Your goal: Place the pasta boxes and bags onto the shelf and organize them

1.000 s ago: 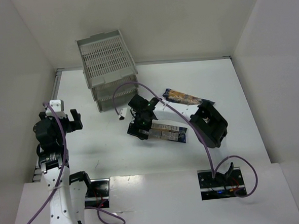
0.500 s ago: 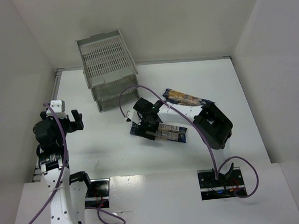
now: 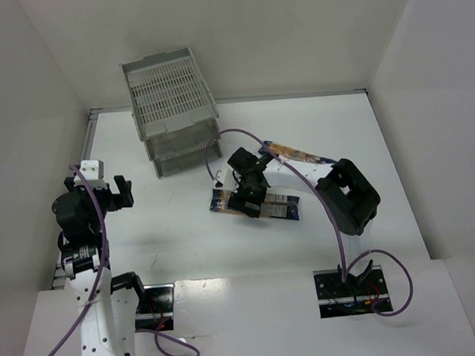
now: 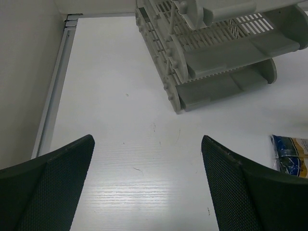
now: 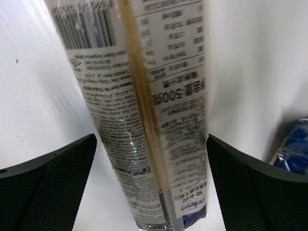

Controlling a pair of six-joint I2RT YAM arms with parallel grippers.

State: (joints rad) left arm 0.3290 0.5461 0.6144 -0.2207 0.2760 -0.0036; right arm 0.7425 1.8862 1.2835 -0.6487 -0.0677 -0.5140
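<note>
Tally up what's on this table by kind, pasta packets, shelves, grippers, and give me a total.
Long blue-ended pasta packets, orange-yellow inside: 2 told apart, the near packet under the right gripper, the far packet behind it
Light grey slotted three-tier plastic shelf: 1
Black two-finger grippers: 2, counting the left gripper
Total: 5

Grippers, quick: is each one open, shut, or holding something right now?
Left gripper: open, holding nothing.
Right gripper: open, straddling a pasta packet with a gap on both sides, not gripping it.
</note>
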